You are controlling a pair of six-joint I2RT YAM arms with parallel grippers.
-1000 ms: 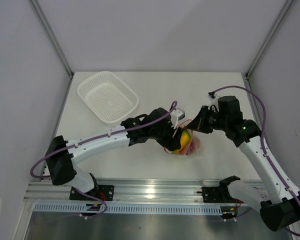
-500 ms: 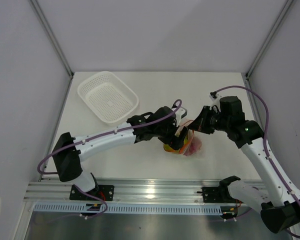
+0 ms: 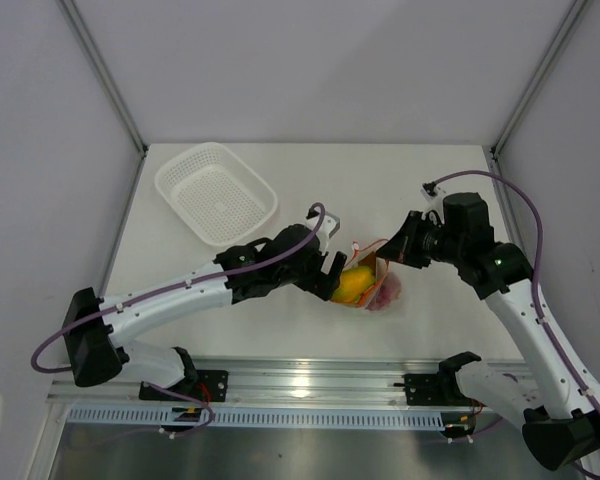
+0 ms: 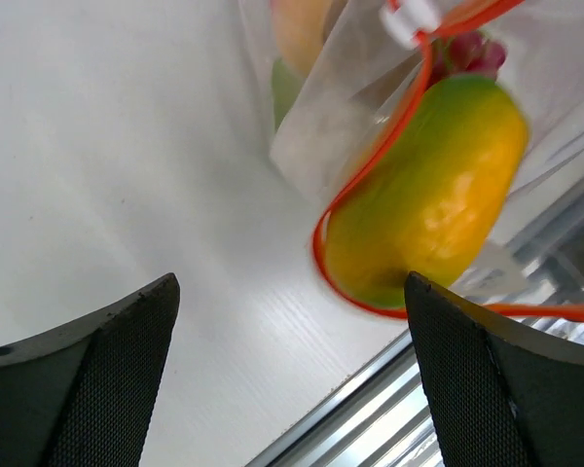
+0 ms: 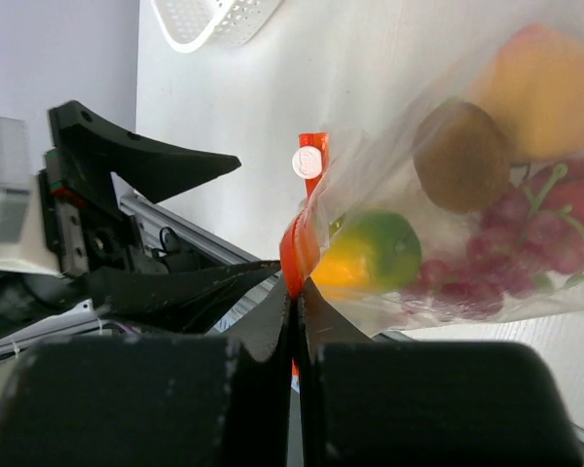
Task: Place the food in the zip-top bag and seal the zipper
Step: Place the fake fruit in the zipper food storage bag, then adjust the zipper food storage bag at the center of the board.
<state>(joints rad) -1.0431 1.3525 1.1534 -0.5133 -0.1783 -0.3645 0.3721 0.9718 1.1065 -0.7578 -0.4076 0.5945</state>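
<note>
Right hand (image 5: 297,292) is clamping the zipper (image 5: 300,243), with both fingers pressed together on the red-orange strip, just below the white tab (image 5: 310,161). From the top view, the right hand (image 3: 385,258) is holding the mouth edge of the zip-top bag (image 3: 384,292) up off the desk (image 3: 430,190), and the bag body is sagging down toward the near edge.

Left hand (image 4: 290,292) is sitting wide apart and gripping nothing. Its fingers (image 4: 107,379) are framing bare desk, with the bag just ahead of them. Top view is showing the left hand (image 3: 330,272) right beside the bag's left side. I can't tell whether it's touching the plastic.

Contents, right wrist view:
- The mango (image 5: 370,248) is lying low in the bag, right next to the pinched strip.
- The brown piece (image 5: 459,156) is sitting above it.
- The peach-coloured piece (image 5: 550,88) is sitting at the far top corner.
- The grape cluster (image 5: 526,243) is lying along the bottom.

Left wrist view: the zipper (image 4: 316,243) is looping around the lower end of the mango (image 4: 428,195), so the mouth is gaping, not sealed. I can't tell whether the mango is fully past the strip.

The white mesh basket (image 3: 216,192) is sitting at the far left of the desk, well apart from the bag.
</note>
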